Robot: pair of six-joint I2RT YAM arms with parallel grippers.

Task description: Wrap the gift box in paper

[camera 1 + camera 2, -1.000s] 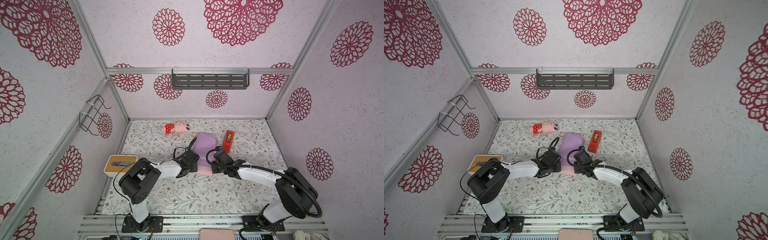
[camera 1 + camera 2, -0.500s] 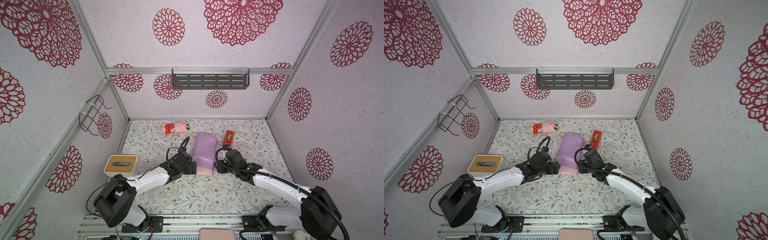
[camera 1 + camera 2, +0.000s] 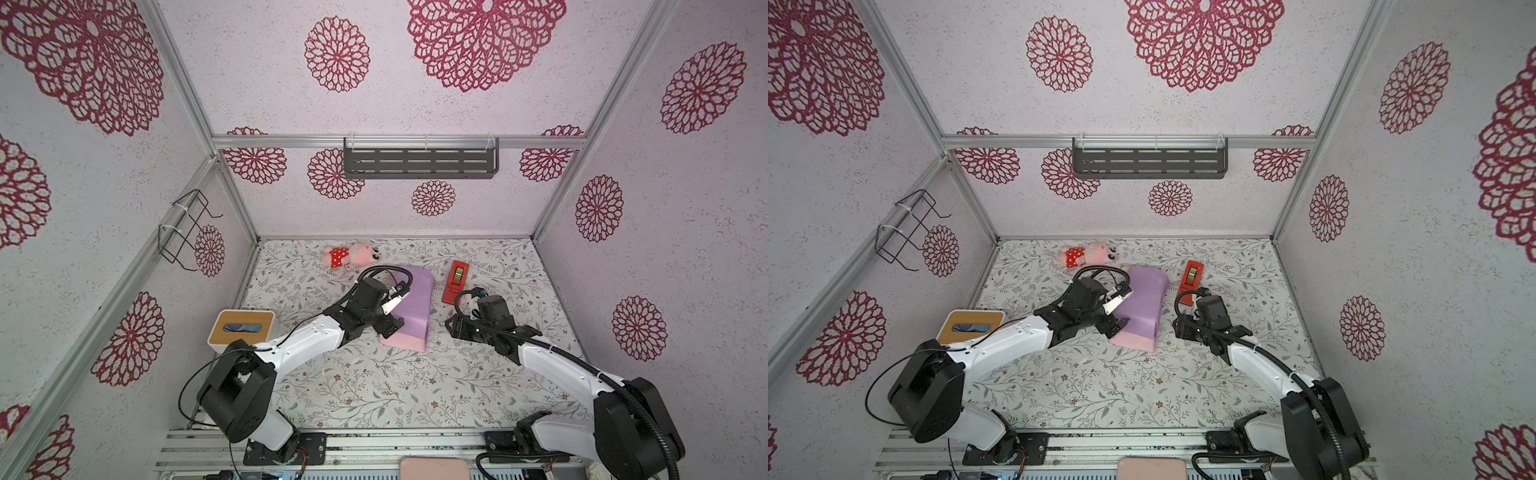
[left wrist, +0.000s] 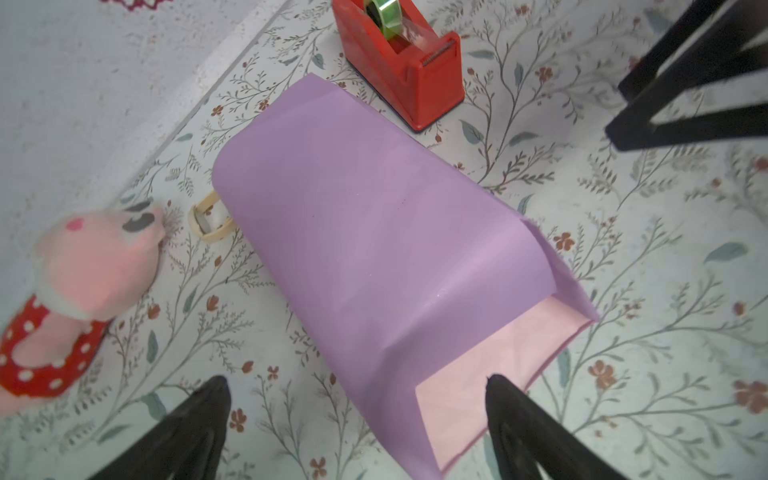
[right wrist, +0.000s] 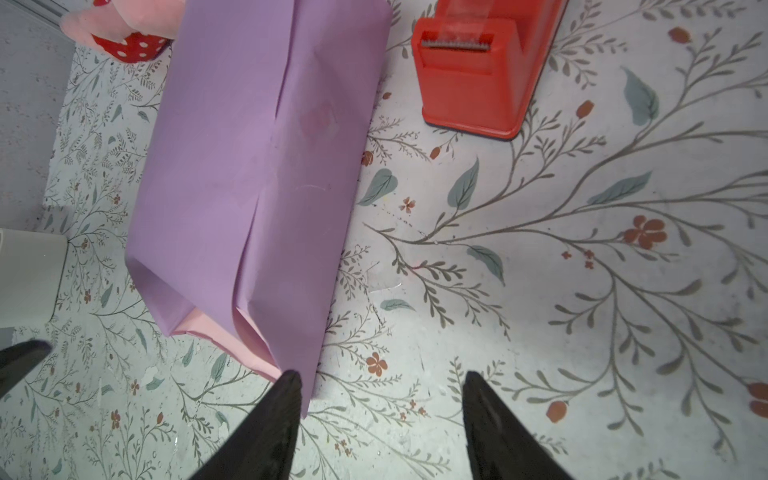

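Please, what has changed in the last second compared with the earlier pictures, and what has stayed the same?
Both hands opened and drew away from the near end of the paper: the left hand rose and is now above its edge; the right hand moved right, clear of it. The paper, tape dispenser, plush toy and tissue box stayed in place.

The paper (image 4: 374,249) is lilac-purple on its outer face and pale pink at its open end, on a worktop (image 3: 374,390) printed off-white with grey-green leafy sprigs and rust-red flowers. Beside the paper the tape dispenser (image 4: 415,83) is red with a green roll, and the plush toy (image 4: 95,266) near the paper is pink in a red, white-dotted dress. Behind the paper the walls (image 3: 415,104) are pale lilac with crimson lace rosettes.
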